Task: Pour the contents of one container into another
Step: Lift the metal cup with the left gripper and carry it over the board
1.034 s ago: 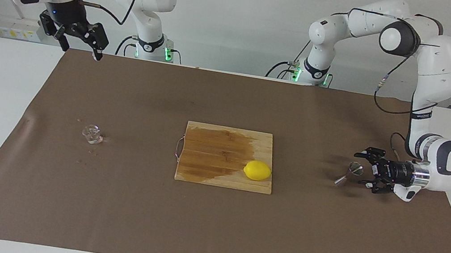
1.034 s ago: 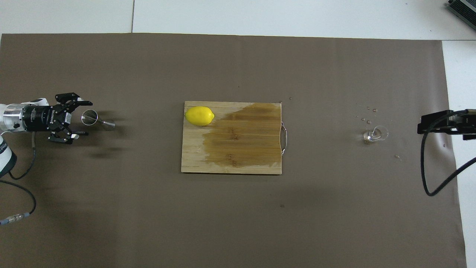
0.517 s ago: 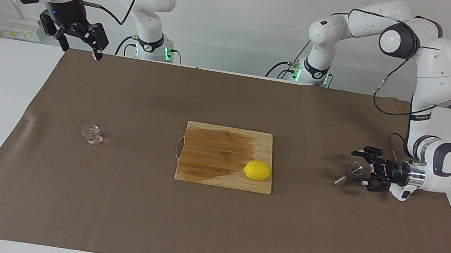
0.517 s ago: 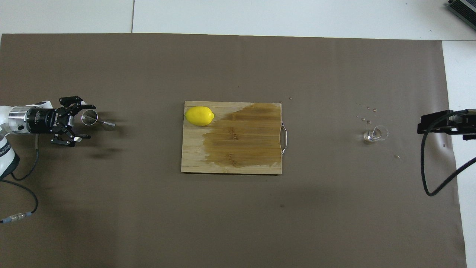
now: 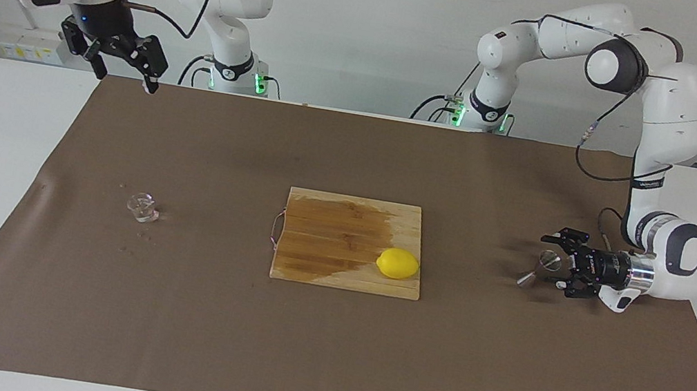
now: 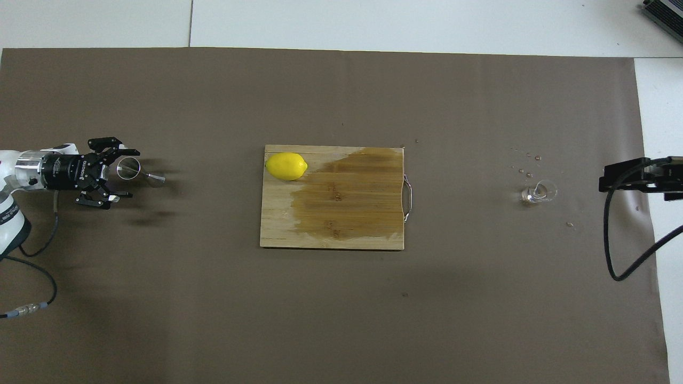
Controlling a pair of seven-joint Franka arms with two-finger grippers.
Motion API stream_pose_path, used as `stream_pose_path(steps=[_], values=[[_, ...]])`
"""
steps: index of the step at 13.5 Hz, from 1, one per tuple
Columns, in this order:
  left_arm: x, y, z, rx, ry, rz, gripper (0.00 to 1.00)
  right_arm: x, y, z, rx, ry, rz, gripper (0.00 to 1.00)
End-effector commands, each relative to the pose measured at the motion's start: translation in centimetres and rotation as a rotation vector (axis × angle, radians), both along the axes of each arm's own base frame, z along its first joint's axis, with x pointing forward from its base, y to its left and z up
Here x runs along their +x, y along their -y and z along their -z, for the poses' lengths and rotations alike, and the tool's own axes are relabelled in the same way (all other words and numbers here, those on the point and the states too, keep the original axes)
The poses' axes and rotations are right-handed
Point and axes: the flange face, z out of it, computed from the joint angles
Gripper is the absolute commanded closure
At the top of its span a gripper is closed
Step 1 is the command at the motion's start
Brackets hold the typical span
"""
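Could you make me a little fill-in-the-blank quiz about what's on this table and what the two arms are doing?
1. The lemon rests on the wooden ____.
2. The steel jigger stands ____ by the open left pincer.
3. The clear glass cup stands at the ____ arm's end of the table.
4. The right pincer is raised and holds ____.

Missing words: board; upright; right; nothing

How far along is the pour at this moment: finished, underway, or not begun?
Nothing looks poured into the jigger: it stands on the brown mat toward the left arm's end, ungripped. In hand: the left gripper is low beside it, fingers open. The right gripper waits raised, open, away from the clear glass cup, which sits among droplets toward the right arm's end. Left: lifting the cup and pouring.
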Motion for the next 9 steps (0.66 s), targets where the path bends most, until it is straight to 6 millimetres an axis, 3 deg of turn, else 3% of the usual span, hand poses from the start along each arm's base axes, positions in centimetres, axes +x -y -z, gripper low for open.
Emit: stream_pose_path(steps=[1,3,4,9], values=[[0.87,-0.37,-0.05,0.002,0.026,-0.002,0.00,-0.79,0.05,-0.12,0.005,-0.002,-0.018,0.00],[0.92,-0.40,-0.03,0.005,0.027,-0.006,0.01,-0.79,0.06,-0.12,0.003,-0.002,-0.016,0.00],[0.95,-0.43,0.00,0.007,0.027,-0.008,0.09,-0.74,0.05,-0.05,0.005,-0.004,-0.016,0.00],[1.12,-0.73,0.36,0.026,0.025,-0.030,0.20,-0.79,0.05,-0.12,0.005,-0.002,-0.016,0.00]])
